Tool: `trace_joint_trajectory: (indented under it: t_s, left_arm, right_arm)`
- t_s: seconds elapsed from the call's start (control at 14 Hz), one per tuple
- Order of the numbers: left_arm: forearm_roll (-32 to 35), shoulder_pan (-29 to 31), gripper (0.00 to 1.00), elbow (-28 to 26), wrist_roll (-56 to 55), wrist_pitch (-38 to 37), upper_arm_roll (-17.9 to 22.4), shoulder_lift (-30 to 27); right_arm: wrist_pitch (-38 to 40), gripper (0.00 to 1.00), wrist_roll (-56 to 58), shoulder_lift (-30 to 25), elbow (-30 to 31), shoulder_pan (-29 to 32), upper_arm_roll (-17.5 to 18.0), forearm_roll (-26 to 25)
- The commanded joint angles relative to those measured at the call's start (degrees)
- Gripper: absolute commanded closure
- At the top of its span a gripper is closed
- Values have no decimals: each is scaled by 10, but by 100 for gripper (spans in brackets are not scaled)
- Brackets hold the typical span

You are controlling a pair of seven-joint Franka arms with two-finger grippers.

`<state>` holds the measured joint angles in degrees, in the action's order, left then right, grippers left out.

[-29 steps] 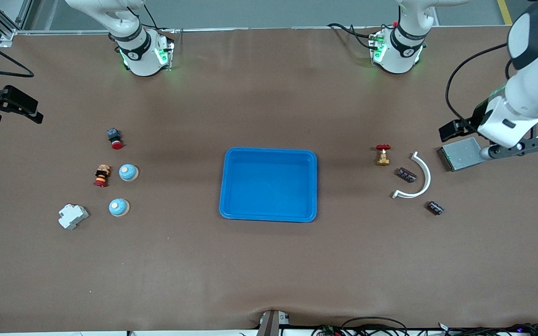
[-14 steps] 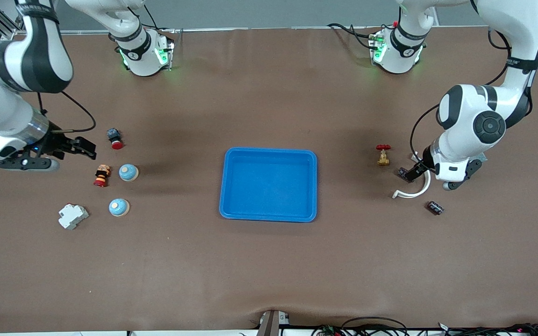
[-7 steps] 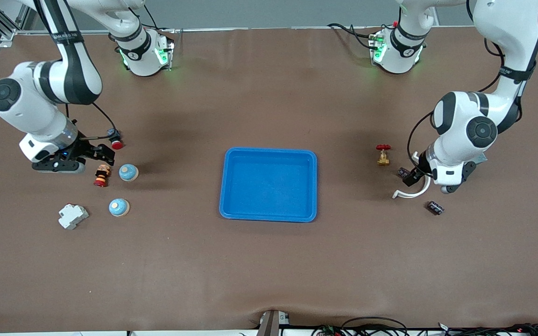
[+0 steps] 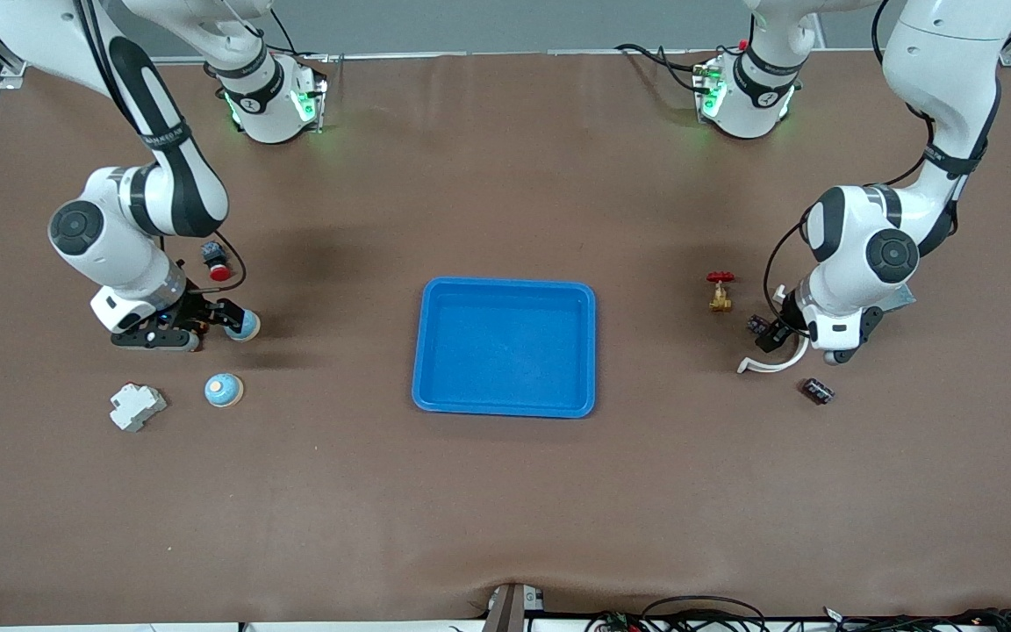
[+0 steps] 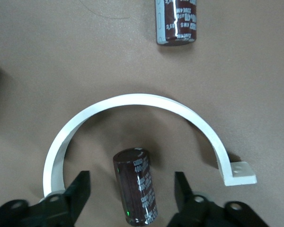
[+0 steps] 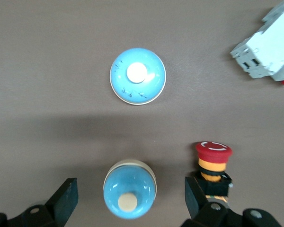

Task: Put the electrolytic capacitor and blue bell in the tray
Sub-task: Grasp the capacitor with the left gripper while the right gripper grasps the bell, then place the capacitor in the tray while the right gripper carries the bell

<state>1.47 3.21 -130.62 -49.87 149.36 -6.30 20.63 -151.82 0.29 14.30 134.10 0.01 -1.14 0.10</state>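
High front camera facing the robot bases, both wrist cameras looking straight down, close over the table (image 4: 505, 491)

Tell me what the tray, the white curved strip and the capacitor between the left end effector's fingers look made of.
Tray: likely molded plastic, uniform bright blue, soft sheen, rounded rim.
White curved strip: probably matte plastic, flat even white; painted metal is possible.
Capacitor: glossy dark printed sleeve, apparently shrink film over a can; the can itself isn't visible.

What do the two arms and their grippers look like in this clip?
Both arms are glossy white with black joint bands and round dark caps; black cables loop at the wrists; bases glow green. The left gripper and right gripper are black with squared fingers.
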Motion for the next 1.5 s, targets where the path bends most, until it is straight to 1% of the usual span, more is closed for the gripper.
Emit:
trace_joint_trajectory:
  t_s: [0.0,0.14,0.28,0.36,0.43,0.71,0.85,0.93,1.0,1.07,1.14,1.21,1.35,1.42]
  left_arm:
    - [-13,-2,41,-5,-15,9,-2,1]
    - [-13,-3,51,-2,-16,21,-2,12]
    - [-12,-3,66,-2,-15,29,-2,20]
    - [-12,-3,77,-2,-15,30,-2,21]
    - [-9,-5,100,-1,-13,30,-2,22]
    - [-8,-8,100,-2,-15,24,-9,-4]
    - [-8,-7,100,-1,-24,14,-27,-30]
    - [-8,-8,100,1,-40,12,-41,-42]
    - [-8,-7,100,4,-57,11,-56,-56]
    - [-8,-8,100,8,-70,1,-66,-65]
    - [-8,-8,100,26,-78,-23,-80,-64]
    - [-8,-10,100,40,-95,-39,-95,-60]
    - [-8,-19,100,63,-142,-43,-121,-56]
    - [-8,-33,100,74,-160,-43,-126,-48]
  right_arm:
    - [-36,0,2,20,8,0,3,-4]
    - [-64,0,1,32,23,0,3,-4]
    - [-87,0,2,42,34,-1,3,-4]
    - [-88,0,2,50,33,-1,3,-4]
    - [-91,0,2,57,33,0,3,-4]
    - [-92,0,2,58,42,0,3,-4]
    - [-88,0,2,58,43,0,3,-4]
    - [-85,0,3,58,42,-2,3,-4]
    - [-82,21,5,58,42,-4,3,-4]
    - [-81,59,5,58,42,-7,3,-4]
    - [-80,94,5,58,42,-11,3,-4]
    - [-80,100,4,58,42,-12,3,-4]
    - [-80,100,-5,57,36,-24,3,-4]
    - [-80,100,-6,55,34,-32,4,-4]
